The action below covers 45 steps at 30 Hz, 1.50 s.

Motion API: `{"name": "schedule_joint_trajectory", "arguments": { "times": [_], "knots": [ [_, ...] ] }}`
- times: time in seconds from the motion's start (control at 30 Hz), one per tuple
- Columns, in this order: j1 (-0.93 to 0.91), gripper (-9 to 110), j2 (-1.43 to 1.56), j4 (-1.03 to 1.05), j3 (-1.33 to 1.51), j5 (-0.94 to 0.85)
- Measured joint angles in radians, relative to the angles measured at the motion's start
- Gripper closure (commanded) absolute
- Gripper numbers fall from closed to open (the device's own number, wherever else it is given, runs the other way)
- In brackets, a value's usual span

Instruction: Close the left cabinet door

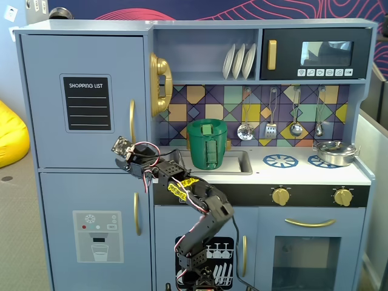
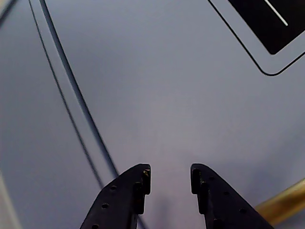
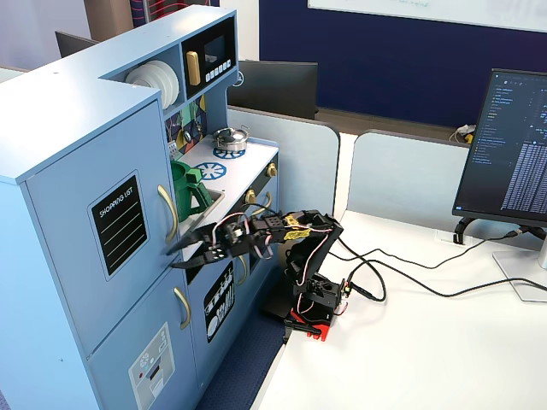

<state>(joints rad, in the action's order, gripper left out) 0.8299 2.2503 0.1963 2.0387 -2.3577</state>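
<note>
The left cabinet door [image 1: 48, 133] is light blue with a black "SHOPPING LIST" panel [image 1: 88, 103] and a gold handle [image 1: 131, 121]. It lies flush with the cabinet front in both fixed views [image 3: 77, 213]. My gripper [image 3: 172, 258] is open and empty. It points at the door's lower right corner, just below the handle [image 3: 168, 212]. In the wrist view the gripper [image 2: 170, 174] has its tips very close to the door face [image 2: 167, 86]. I cannot tell if they touch. The panel corner [image 2: 267, 24] and handle [image 2: 281, 202] show there too.
The lower door with the dispenser graphic [image 1: 97, 236] sits below the seam. A green can [image 1: 207, 144] stands in the sink, and a gold phone [image 1: 159, 85] hangs beside the door. The arm's base [image 3: 312, 299], cables [image 3: 402, 282] and a monitor [image 3: 513, 145] are on the white table.
</note>
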Motion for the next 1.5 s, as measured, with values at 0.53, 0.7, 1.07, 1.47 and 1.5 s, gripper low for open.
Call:
{"name": "schedule_joint_trajectory", "arguments": {
  "times": [0.53,0.7,1.07,1.47,1.5],
  "knots": [
    [-0.525,102,0.577,0.713,0.578,0.374],
    [-0.848,102,0.716,0.876,0.802,0.499],
    [-0.891,102,0.911,1.17,0.95,0.712],
    [-0.865,100,0.934,1.172,0.942,0.804],
    [-0.864,100,0.934,1.172,0.942,0.805]
  ]
}}
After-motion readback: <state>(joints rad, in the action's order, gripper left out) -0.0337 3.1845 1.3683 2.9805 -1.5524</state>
